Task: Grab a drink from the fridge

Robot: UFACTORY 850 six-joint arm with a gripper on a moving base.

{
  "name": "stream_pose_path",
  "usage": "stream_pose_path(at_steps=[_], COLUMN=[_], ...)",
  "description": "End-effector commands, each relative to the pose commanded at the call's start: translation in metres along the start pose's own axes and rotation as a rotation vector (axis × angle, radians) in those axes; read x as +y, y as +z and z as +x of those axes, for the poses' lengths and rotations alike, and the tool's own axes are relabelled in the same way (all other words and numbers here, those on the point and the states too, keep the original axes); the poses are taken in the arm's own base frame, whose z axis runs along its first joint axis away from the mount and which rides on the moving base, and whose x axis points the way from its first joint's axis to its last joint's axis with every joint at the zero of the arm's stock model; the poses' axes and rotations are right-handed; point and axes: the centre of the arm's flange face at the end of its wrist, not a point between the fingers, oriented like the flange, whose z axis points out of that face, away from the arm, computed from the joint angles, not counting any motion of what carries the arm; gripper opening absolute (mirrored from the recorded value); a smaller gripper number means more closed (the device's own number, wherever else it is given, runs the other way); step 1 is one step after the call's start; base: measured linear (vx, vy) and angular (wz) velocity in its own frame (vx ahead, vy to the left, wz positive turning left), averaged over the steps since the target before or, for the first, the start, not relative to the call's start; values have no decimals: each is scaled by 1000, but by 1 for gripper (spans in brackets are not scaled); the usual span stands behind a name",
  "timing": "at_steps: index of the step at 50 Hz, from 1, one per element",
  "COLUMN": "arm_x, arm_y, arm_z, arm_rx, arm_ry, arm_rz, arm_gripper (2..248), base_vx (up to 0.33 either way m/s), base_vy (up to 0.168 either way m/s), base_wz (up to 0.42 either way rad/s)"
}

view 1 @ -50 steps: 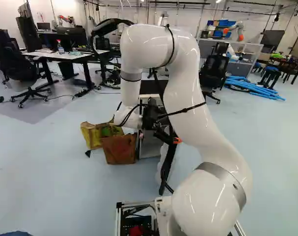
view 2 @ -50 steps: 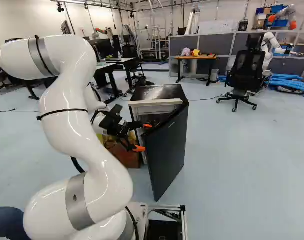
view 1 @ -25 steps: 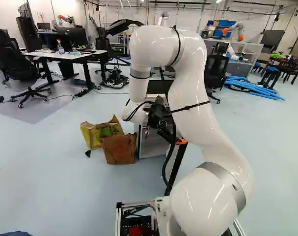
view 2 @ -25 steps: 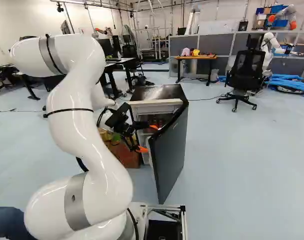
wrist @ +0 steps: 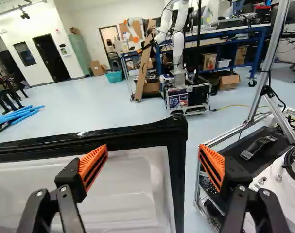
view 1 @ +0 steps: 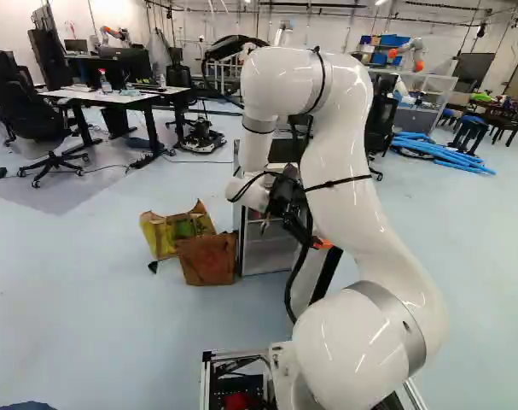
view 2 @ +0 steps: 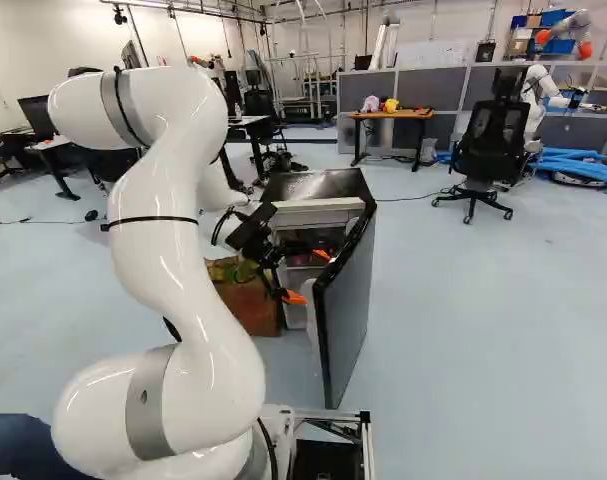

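Right base view: claw [wrist: 152,154] spread, clamped on nothing. Fridge [view 2: 318,183] beyond claw; drink can't be made out, probably inside. Door [view 2: 348,310] ajar beside claw: looks stiff, rim slick; push inner face near free edge. Drink likely smooth, weighty; grasp round middle.

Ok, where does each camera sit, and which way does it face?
Left base view: on the base, behind-left of the arm, facing ahead at the fridge; arm right of middle.
Right base view: behind-right, facing ahead; arm left of middle, fridge door open.
Wrist view: along the open claw, over the door's inside; apparently part of the base too.
Both base views share arm and fridge.
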Motion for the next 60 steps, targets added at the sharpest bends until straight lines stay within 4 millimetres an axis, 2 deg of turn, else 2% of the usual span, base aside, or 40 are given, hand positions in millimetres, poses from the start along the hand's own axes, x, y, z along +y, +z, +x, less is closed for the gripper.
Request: stream_pose_path(at_steps=[25, 60], arm_x=[-34, -91], arm_y=[33, 90], arm_z=[7, 21], arm_rx=[-9, -21], arm_ry=[62, 157], arm_rz=[-189, -341], arm_gripper=[247, 247], base_vx=[0, 0], base_vy=[0, 0], base_wz=[0, 0])
